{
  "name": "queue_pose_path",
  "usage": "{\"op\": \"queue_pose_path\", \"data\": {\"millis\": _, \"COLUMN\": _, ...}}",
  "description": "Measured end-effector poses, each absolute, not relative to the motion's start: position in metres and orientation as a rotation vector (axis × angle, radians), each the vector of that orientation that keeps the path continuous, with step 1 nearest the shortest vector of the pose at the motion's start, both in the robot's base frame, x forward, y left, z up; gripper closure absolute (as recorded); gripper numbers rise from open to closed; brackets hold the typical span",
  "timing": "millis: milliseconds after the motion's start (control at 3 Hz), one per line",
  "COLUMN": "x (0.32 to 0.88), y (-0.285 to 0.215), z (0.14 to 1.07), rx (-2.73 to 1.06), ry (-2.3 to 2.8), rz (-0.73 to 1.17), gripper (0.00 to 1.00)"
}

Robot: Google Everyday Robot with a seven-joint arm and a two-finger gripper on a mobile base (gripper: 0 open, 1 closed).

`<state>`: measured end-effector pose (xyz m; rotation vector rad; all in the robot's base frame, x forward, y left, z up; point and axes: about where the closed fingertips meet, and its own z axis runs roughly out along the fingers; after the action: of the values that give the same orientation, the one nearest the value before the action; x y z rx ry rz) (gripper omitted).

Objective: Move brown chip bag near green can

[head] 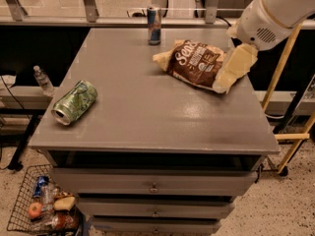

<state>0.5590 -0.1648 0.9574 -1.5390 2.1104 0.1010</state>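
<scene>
Nearest, on the floor at the left below the table, sits a wire basket of odds and ends; on the table, near its front left corner, the green can lies on its side, its mouth turned front-left; farther back and to the right, well apart from that can, the brown chip bag lies flat; the claw hangs at the bag's right end, and I cannot tell whether it is open or closed, nor whether it has any hold on the bag; beyond, a slim blue can stands upright at the far edge.

The bag looks light, soft and crinkly, with probably slick film over air and brittle chips; a hard squeeze across the middle would likely crush the contents; the flat tan end under the claw seems the best place to pinch; the bag may sag or swing when lifted.
</scene>
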Motion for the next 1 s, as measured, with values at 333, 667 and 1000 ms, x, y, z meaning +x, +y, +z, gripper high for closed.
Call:
{"op": "queue_pose_path", "data": {"millis": 333, "x": 0.565, "y": -0.164, "z": 0.956, "rx": -1.528, "ry": 2.108, "rz": 0.109, "gripper": 0.0}}
{"op": "queue_pose_path", "data": {"millis": 667, "x": 0.564, "y": -0.164, "z": 0.951, "rx": -1.473, "ry": 2.152, "rz": 0.065, "gripper": 0.0}}
{"op": "queue_pose_path", "data": {"millis": 1000, "x": 0.607, "y": -0.146, "z": 0.95, "rx": -1.498, "ry": 2.151, "rz": -0.074, "gripper": 0.0}}
